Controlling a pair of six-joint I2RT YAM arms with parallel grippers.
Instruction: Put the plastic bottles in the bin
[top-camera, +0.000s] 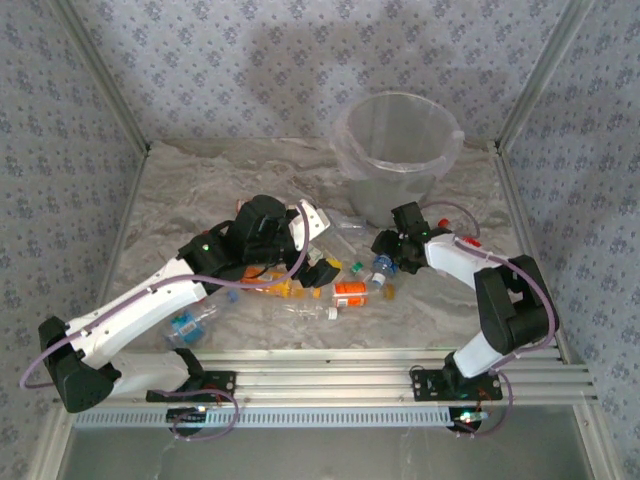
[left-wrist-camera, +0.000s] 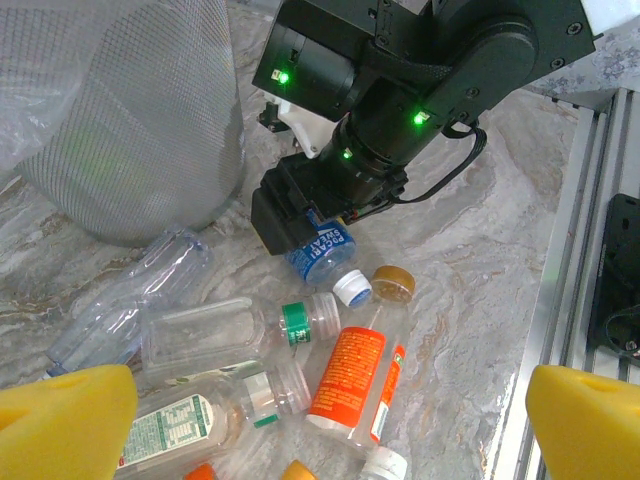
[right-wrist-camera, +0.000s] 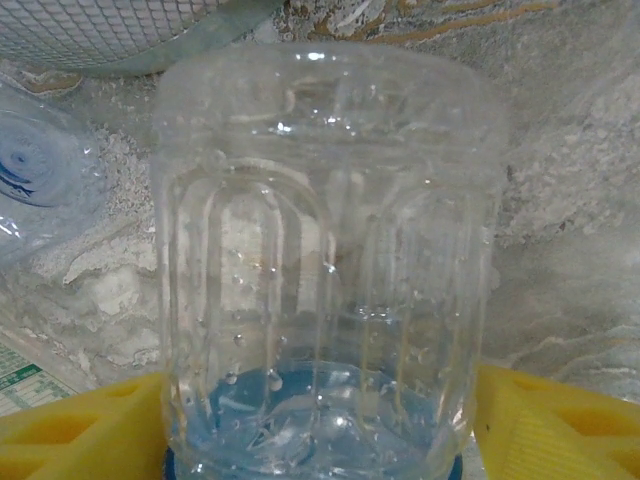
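**Marble tabletop, one bottle between the right pads: seat the grip, then lift**

Grey-veined marble-look tabletop (top-camera: 190, 190) carries a loose heap of small plastic bottles. The right gripper (right-wrist-camera: 320, 440) straddles one of them, a clear ribbed plastic bottle with a blue label (right-wrist-camera: 325, 230). Its yellow pads (right-wrist-camera: 70, 425) stand on either flank of the body. The blue-labelled end lies deepest between them, and the domed end juts out past the fingertips. The pads look level with the bottle's walls, but I cannot tell whether they press on it.

To do this step well, I judge the squeeze should land on the ribbed middle and stay gentle, since a thin empty wall is likely to buckle and slip. Another clear bottle with blue print (right-wrist-camera: 30, 170) lies just outside the left pad, so lift straight up rather than dragging sideways.

The translucent greyish-white round plastic bin (top-camera: 395, 190) stands just beyond the fingertips. Its rim sits well above the bottle, so gain height first and release only once over the opening.

The left gripper (top-camera: 318, 246) hangs over the heap with fingers spread wide and holding nothing, and should keep clear of the lift.
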